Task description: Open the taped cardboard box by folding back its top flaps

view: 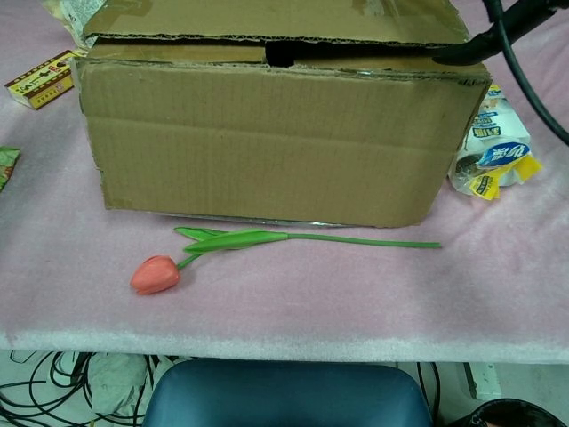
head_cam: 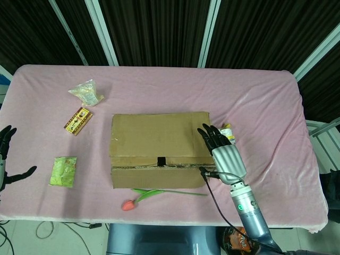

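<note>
The cardboard box (head_cam: 159,150) sits mid-bench, flaps closed. The right hand (head_cam: 222,152) hovers with fingers (head_cam: 211,136) spread, empty, over its corner. Stiff, light corrugated flaps look best lifted at the seam edge beside the thumb tip. The left hand (head_cam: 7,159) is open, well apart.

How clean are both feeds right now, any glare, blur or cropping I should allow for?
Head view: even light, no glare, sharp; the left hand is cut by the frame edge. Chest view: sharp on the cardboard box, but its top is cropped, and of the right hand only a dark thumb and cable show at the corner.
</note>
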{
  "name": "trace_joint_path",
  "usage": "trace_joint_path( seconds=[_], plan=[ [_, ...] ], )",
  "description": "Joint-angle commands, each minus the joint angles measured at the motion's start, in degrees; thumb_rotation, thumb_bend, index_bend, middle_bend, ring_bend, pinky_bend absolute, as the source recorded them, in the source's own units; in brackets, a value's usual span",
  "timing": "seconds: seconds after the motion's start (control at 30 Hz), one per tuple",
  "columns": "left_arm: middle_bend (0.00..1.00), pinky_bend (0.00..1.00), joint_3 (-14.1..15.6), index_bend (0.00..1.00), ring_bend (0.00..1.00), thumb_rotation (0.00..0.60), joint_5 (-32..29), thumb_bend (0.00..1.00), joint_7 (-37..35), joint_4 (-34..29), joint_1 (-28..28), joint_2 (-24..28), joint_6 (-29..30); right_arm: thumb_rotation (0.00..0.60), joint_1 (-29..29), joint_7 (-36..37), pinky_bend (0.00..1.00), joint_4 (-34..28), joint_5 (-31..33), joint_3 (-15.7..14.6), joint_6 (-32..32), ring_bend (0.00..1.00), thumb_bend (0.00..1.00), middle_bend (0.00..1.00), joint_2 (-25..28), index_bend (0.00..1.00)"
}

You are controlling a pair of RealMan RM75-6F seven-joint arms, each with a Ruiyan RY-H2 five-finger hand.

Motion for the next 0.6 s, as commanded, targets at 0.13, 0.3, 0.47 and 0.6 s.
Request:
trace_joint_path(
  seconds=[0.13, 0.3, 0.47, 0.6],
  plan=[
    [0.00, 0.04, -0.24, 0.00, 0.00, 0.600, -0.05, 0.10, -0.70, 0.27, 0.03, -0.15, 0.04, 0.600, 2.14, -1.55, 0.23, 2.59, 1.89, 1.13, 0.27, 0.00, 0.24, 0.00, -3.19, 0.00],
    [0.00, 0.04, -0.35, 0.00, 0.00, 0.600, -0.08, 0.10, -0.97, 0.37, 0.02, -0.26, -0.07, 0.600, 3.11, -1.80, 0.23, 4.35, 3.11, 1.45, 0.26, 0.00, 0.25, 0.00, -4.58, 0.00],
    [0.00, 0.04, -0.20, 0.00, 0.00, 0.600, -0.10, 0.10, -1.18, 0.18, 0.03, -0.28, -0.48, 0.600, 3.93, -1.48, 0.23, 5.64, 4.28, 2.09, 0.23, 0.00, 0.27, 0.00, -5.49, 0.00],
    [0.00, 0.04, -0.24, 0.00, 0.00, 0.600, -0.30, 0.10, -1.45, 0.23, 0.01, -0.27, -0.79, 0.600, 4.90, -1.62, 0.23, 7.11, 5.19, 2.66, 0.10, 0.00, 0.28, 0.00, -6.29, 0.00]
  ],
)
